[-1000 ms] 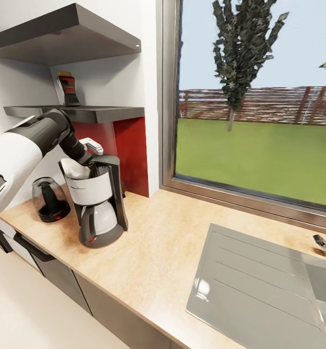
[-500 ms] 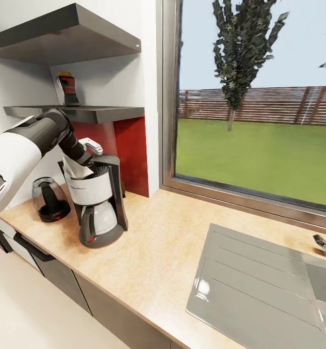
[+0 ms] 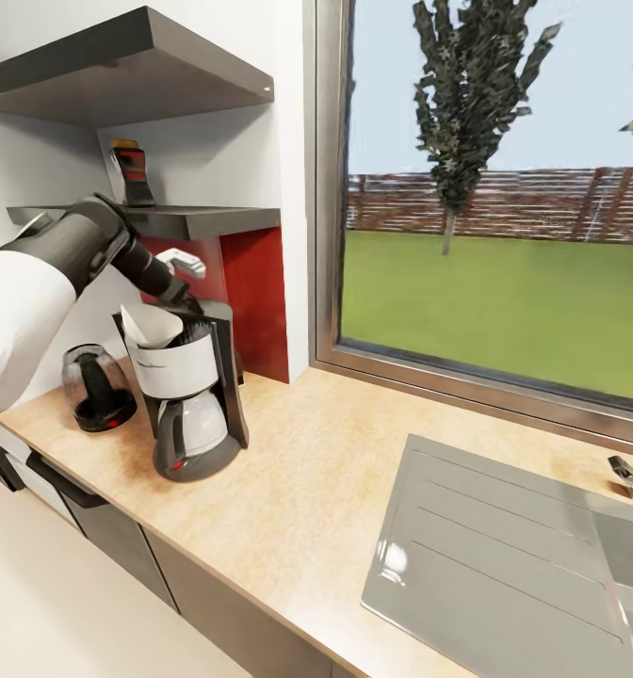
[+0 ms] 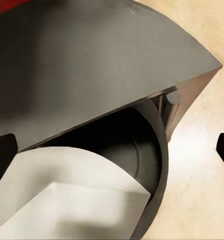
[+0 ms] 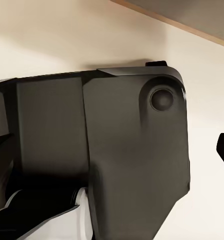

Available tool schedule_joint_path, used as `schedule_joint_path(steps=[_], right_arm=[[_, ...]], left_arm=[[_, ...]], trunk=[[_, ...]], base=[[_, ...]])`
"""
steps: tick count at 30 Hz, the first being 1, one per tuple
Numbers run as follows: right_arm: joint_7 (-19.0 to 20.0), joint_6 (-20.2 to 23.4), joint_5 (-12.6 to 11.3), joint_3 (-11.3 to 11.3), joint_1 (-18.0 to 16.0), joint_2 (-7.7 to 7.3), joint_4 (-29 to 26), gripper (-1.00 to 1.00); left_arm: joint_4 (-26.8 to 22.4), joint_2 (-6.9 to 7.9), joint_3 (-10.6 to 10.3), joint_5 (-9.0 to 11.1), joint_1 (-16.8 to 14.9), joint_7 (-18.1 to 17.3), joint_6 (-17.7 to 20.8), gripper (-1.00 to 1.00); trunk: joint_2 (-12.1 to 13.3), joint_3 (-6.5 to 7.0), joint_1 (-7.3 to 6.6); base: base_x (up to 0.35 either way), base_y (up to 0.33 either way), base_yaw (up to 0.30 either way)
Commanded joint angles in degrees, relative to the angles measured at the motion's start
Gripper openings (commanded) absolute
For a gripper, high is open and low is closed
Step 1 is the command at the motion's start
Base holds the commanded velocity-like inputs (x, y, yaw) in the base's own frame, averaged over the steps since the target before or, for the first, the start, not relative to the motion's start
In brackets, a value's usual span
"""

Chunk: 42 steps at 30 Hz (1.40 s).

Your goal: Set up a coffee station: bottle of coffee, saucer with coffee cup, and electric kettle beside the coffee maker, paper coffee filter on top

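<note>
Raised since 1 s ago, the left gripper (image 3: 180,266) hovers just above the coffee maker (image 3: 186,395), fingers apart and empty. Filter (image 3: 150,325) rests in its top, tilted left. Withdraw straight up, avoiding the shelf (image 3: 180,221), so the paper stays seated.

filter (image 3: 150,323) on coffee maker (image 3: 192,395), kettle (image 3: 95,387) left

left arm (image 3: 43,282): white shell | black forearm | pale grey tool (image 3: 180,264)
</note>
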Motion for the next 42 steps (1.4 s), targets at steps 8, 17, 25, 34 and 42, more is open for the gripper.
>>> schedule_joint_path(steps=[8, 17, 25, 34, 42], right_arm=[[0.03, -0.2, 0.01, -0.39, -0.04, 0.05, 0.02, 1.0], [0.03, -0.2, 0.01, -0.39, -0.04, 0.05, 0.02, 1.0], [0.03, -0.2, 0.01, -0.39, -0.04, 0.05, 0.02, 1.0], [0.03, -0.2, 0.01, -0.39, -0.04, 0.05, 0.02, 1.0], [0.03, -0.2, 0.01, -0.39, -0.04, 0.05, 0.02, 1.0]], left_arm=[[-0.67, 0.54, 2.24, -0.56, -0.03, 0.76, 0.31, 1.0], [-0.71, 1.12, 2.46, -0.48, -0.03, 0.88, 0.31, 1.0], [-0.71, 1.52, 2.69, -0.4, -0.03, 0.8, 0.31, 1.0], [-0.71, 2.23, 3.46, -0.32, 0.0, 0.8, 0.31, 1.0], [-0.39, 7.83, 8.02, 0.31, 0.1, 0.7, -0.11, 1.0]], trunk=[[-0.12, -0.13, 0.03], [-0.12, -0.13, 0.03], [-0.12, -0.13, 0.03], [-0.12, -0.13, 0.03], [-0.12, -0.13, 0.03]], base=[[0.0, 0.0, 0.0], [-0.093, 0.0, 0.0], [-0.3, 0.108, 0.0], [-0.278, 0.214, 0.0], [-0.274, 0.218, 0.0]])
